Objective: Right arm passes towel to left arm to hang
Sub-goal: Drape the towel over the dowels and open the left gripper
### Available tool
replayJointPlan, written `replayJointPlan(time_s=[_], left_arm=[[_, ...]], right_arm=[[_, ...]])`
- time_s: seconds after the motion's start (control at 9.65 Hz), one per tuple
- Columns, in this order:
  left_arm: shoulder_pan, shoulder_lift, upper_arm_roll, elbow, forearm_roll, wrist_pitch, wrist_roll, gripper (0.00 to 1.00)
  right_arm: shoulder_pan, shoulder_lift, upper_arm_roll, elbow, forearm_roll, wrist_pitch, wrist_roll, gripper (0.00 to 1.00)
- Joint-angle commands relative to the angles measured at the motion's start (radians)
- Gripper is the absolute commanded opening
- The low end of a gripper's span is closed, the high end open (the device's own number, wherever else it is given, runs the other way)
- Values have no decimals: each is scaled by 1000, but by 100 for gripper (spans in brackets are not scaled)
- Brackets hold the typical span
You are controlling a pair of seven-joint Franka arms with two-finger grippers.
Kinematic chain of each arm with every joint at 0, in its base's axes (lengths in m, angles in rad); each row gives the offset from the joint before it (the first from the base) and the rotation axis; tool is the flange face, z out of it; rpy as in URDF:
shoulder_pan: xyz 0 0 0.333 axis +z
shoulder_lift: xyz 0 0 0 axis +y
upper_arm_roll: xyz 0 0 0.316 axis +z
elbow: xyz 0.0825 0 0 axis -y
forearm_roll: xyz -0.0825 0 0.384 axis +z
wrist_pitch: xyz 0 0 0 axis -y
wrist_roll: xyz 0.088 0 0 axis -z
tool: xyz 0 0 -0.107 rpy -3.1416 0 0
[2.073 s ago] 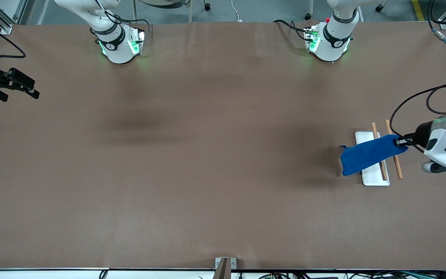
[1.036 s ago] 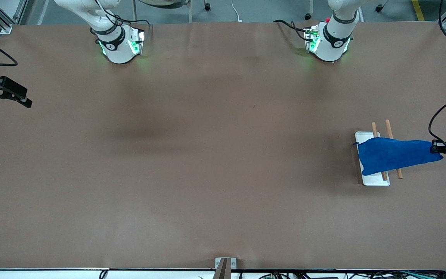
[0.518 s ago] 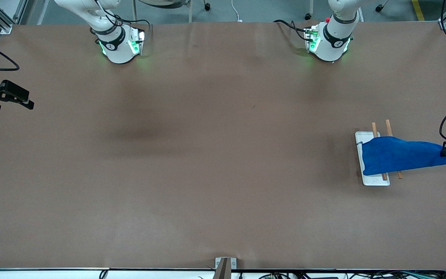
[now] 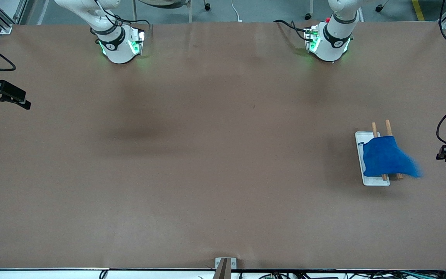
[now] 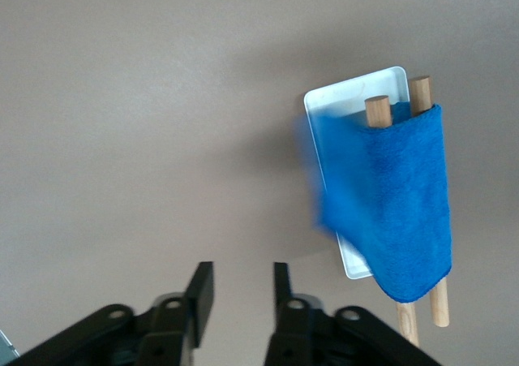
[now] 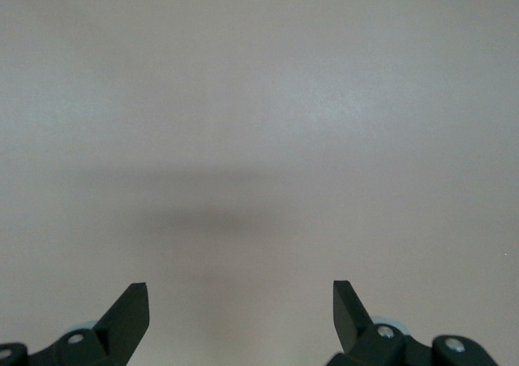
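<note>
The bright blue towel (image 4: 383, 157) (image 5: 397, 195) hangs draped over two wooden rods (image 4: 388, 126) (image 5: 420, 90) that stand above a white tray (image 4: 374, 181) (image 5: 349, 98), near the left arm's end of the table. Its loose corner toward that end is blurred. My left gripper (image 4: 445, 154) (image 5: 241, 273) is beside the rods, farther toward that end, clear of the towel; it is open with nothing between its fingers. My right gripper (image 4: 11, 104) (image 6: 241, 293) waits over the right arm's end of the table, open wide and empty.
Brown table cover (image 4: 215, 155) spans the whole surface. The two arm bases (image 4: 120, 44) (image 4: 329, 42) stand along the edge farthest from the front camera. A small metal bracket (image 4: 225, 265) sits at the nearest edge.
My left gripper has opened and let go of the towel. The stretched end has dropped back toward the rods. The right gripper has barely moved.
</note>
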Motion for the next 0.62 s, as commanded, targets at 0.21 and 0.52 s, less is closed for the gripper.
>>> replayJointPlan(time_s=[0.21, 0.52], left_arm=[[-1, 3, -22, 62, 17, 4, 10, 100], [-32, -118, -42, 56, -21, -14, -135, 100]], right_arm=[[-6, 6, 6, 17, -18, -17, 13, 100], [-6, 5, 6, 17, -18, -18, 13, 100]])
